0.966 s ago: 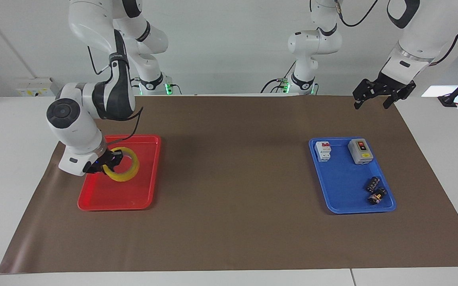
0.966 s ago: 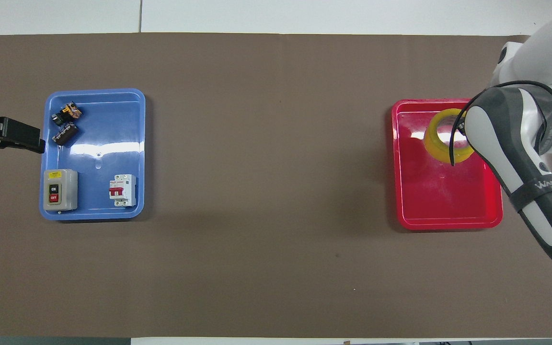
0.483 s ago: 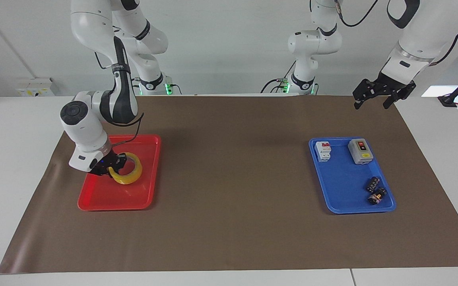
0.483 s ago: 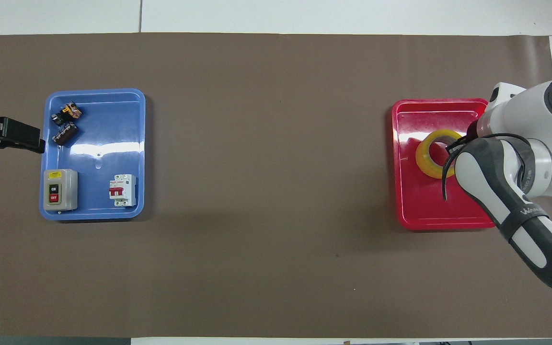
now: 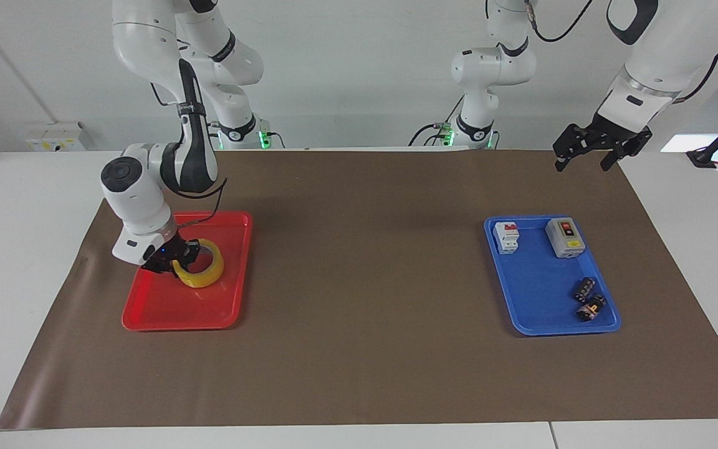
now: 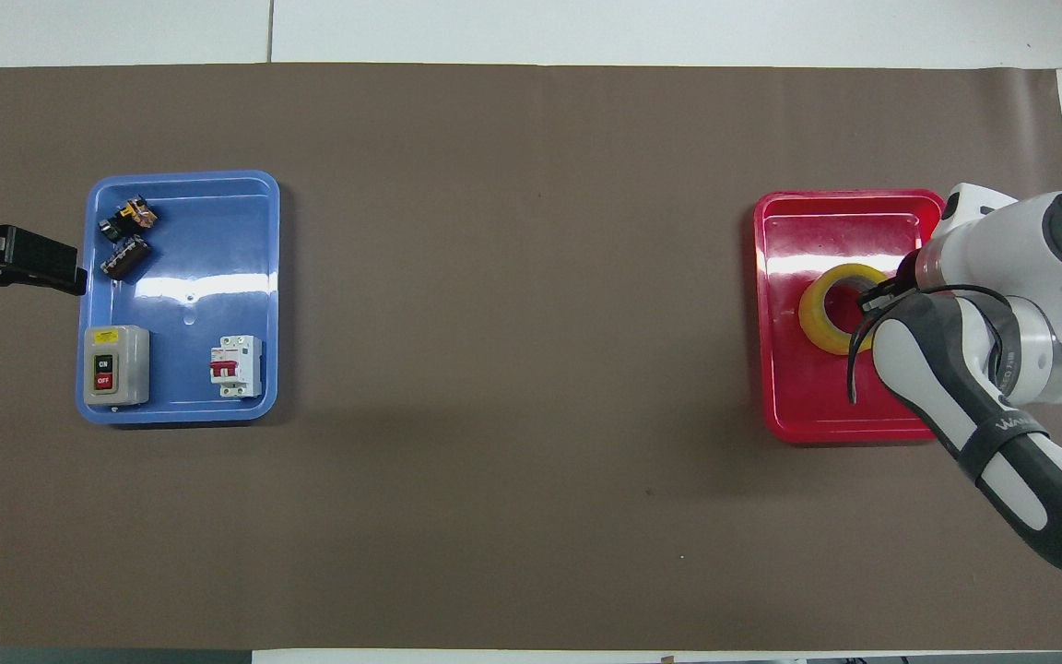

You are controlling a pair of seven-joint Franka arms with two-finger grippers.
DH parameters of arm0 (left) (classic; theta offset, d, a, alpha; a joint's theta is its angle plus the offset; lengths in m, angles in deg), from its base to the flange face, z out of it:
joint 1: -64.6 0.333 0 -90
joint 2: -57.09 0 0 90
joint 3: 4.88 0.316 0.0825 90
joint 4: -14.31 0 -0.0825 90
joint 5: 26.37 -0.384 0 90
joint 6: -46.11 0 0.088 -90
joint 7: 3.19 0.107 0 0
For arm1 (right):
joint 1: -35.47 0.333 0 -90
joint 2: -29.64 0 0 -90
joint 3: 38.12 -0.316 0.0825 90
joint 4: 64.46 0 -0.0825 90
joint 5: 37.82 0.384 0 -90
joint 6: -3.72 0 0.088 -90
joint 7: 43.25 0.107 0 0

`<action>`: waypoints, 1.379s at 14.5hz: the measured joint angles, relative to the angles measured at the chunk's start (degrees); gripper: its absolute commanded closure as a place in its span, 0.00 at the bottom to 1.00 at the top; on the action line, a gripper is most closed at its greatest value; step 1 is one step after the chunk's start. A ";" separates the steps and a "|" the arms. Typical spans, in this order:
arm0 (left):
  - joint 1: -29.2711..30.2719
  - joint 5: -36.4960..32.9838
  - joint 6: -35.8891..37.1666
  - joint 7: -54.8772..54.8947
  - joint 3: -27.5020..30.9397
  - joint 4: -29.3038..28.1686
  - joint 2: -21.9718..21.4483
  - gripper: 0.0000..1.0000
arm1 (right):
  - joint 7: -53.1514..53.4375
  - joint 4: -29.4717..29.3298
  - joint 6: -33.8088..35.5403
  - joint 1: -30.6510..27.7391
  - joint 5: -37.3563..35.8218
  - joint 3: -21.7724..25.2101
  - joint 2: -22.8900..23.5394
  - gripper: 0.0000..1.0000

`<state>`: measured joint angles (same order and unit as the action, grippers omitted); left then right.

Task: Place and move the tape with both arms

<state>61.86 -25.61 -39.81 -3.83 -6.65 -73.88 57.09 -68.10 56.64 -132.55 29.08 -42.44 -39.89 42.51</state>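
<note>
The tape [image 5: 204, 271] [image 6: 823, 311], a yellow ring, hangs tilted low over the red tray [image 5: 172, 312] [image 6: 826, 417]. My right gripper [image 5: 178, 257] [image 6: 872, 297] is shut on the tape's wall, one finger inside the ring. Whether the tape's lower edge touches the tray floor I cannot tell. My left gripper [image 5: 582, 163] [image 6: 42, 267] hangs open and holds nothing, up in the air over the mat's edge at the left arm's end of the table, beside the blue tray [image 5: 533, 299] [image 6: 190, 240].
The blue tray holds a grey on/off switch box [image 5: 564, 237] [image 6: 115, 365], a white circuit breaker [image 5: 507, 237] [image 6: 236, 366] and two small dark parts [image 5: 588, 299] [image 6: 125, 240]. A brown mat [image 5: 365, 249] covers the table between the trays.
My right gripper has come down over the red tray with the tape, which now sits lower and more tilted. The left arm has not moved.
</note>
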 measured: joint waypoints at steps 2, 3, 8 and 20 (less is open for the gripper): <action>0.00 0.00 0.00 0.00 0.00 0.00 0.00 0.00 | -0.01 0.60 -0.03 -0.30 0.00 0.01 -0.30 0.77; 0.00 0.00 0.00 0.00 0.00 0.00 0.00 0.00 | -0.02 0.72 -0.03 -0.47 0.00 0.01 -0.37 0.01; 0.00 0.00 0.00 0.00 0.00 0.00 0.00 0.00 | 3.67 0.08 -0.11 -0.66 0.23 -0.21 -0.92 0.00; 0.00 0.00 0.00 0.00 0.00 0.00 0.00 0.00 | 27.77 -18.96 28.70 2.78 0.45 -0.88 -11.26 0.00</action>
<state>61.86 -25.61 -39.81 -3.83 -6.65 -73.88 57.09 -40.32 37.68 -103.85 31.86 -42.00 -40.77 31.25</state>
